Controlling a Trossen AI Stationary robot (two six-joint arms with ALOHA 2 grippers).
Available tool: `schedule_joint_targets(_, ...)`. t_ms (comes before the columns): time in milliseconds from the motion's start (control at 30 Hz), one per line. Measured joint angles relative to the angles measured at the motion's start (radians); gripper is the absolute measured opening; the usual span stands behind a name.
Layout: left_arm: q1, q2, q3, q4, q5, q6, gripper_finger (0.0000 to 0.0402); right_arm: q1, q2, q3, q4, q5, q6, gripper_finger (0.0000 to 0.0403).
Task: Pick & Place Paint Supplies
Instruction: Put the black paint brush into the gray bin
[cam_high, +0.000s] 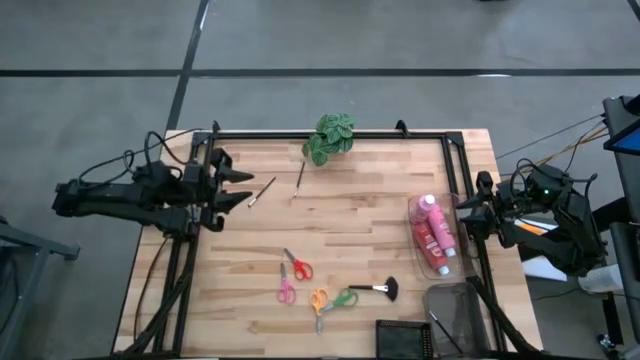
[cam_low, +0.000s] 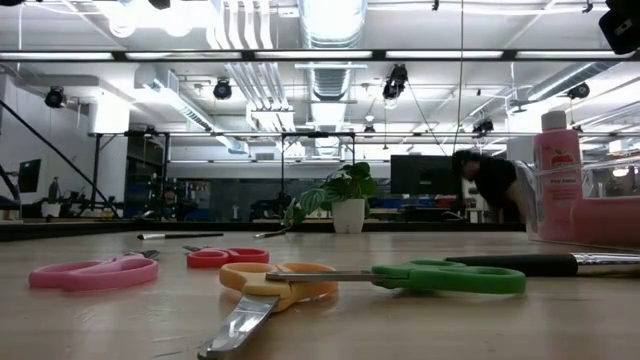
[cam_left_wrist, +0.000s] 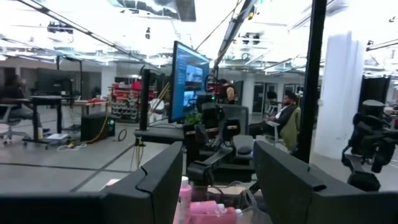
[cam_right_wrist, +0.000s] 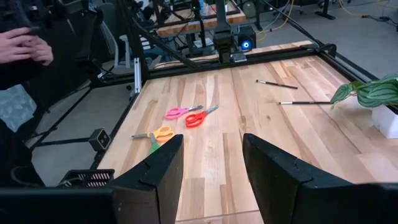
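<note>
Nearest in the low view, scissors (cam_low: 250, 295) are laid on the table (cam_high: 350, 230). The fan brush (cam_high: 382, 290) is placed behind them. The squeeze bottles (cam_high: 434, 232) are kept in a clear tray (cam_high: 414, 210) at the right edge. Two thin brushes (cam_high: 280, 182) lie near the plant (cam_high: 330, 137). The left gripper (cam_high: 240, 187) and right gripper (cam_high: 462, 213) are held open, empty, at opposite edges.

Robotics lab: monitors (cam_left_wrist: 189, 78), exposed ductwork (cam_low: 330, 60)
</note>
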Motion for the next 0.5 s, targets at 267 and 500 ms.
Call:
schedule_joint_targets(267, 0.0, 0.019, 0.001, -0.002, -0.033, 0.044, 0.0197, 0.0, 0.0, 0.0, 0.0, 0.0, 0.0, 0.0162)
schedule_joint_targets(500, 0.0, 0.019, 0.001, -0.002, -0.032, 0.036, 0.0197, 0.0, 0.0, 0.0, 0.0, 0.0, 0.0, 0.0162)
